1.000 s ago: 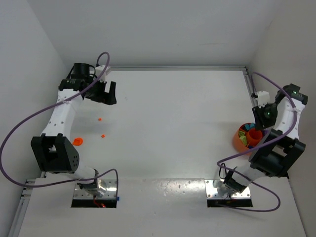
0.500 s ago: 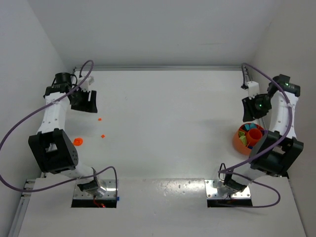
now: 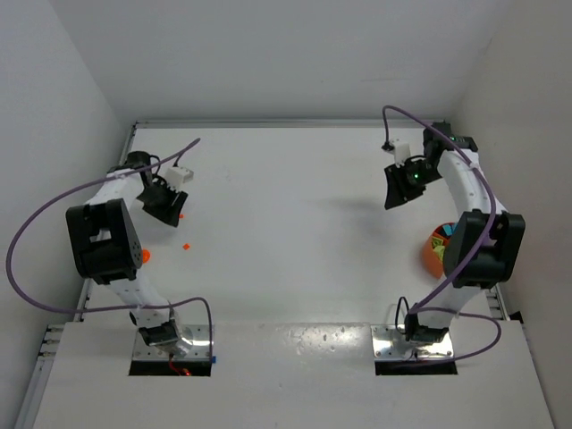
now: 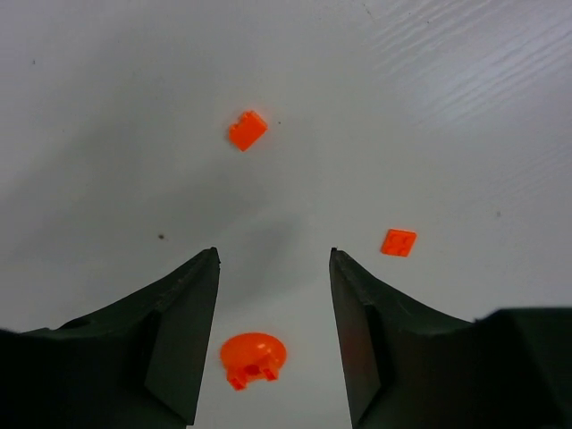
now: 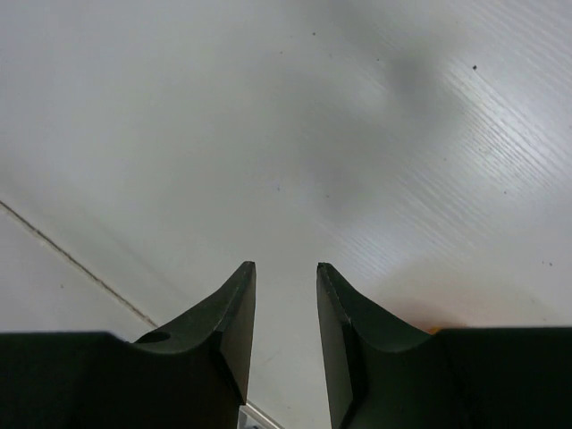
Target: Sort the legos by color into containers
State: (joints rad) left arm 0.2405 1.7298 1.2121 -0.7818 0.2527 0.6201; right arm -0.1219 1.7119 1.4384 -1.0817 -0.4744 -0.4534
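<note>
Left gripper (image 4: 273,255): jaws wide apart, nothing in them. I'm low over the table (image 4: 465,107), around 9 o'clock in the top view.

Three orange pieces are under me:
- chunky brick (image 4: 247,130) at 12 o'clock from the jaw gap, well apart
- flat plate (image 4: 398,242) at 3 o'clock, just outside my right finger
- round piece (image 4: 253,355) at 6 o'clock, between the fingers and back toward the palm

Right gripper (image 5: 285,266): jaws parted a little, empty, bare table below. It's near 2 o'clock in the top view.

Bowl (image 3: 432,257) is at 4 o'clock by the right edge, mostly hidden behind my right arm. There are coloured bricks in it, but I can't tell which compartments.

Step in hand, my read: pick up one orange piece with the left. The chunky brick is best lined up, so move forward slightly to bring it under the tips. Then go straight down until the tips reach the table. Close slowly so it doesn't squirt out, and keep the right finger clear of the plate. The bowl is across the table, so plan a long carry or a drop where the right arm can reach.
</note>
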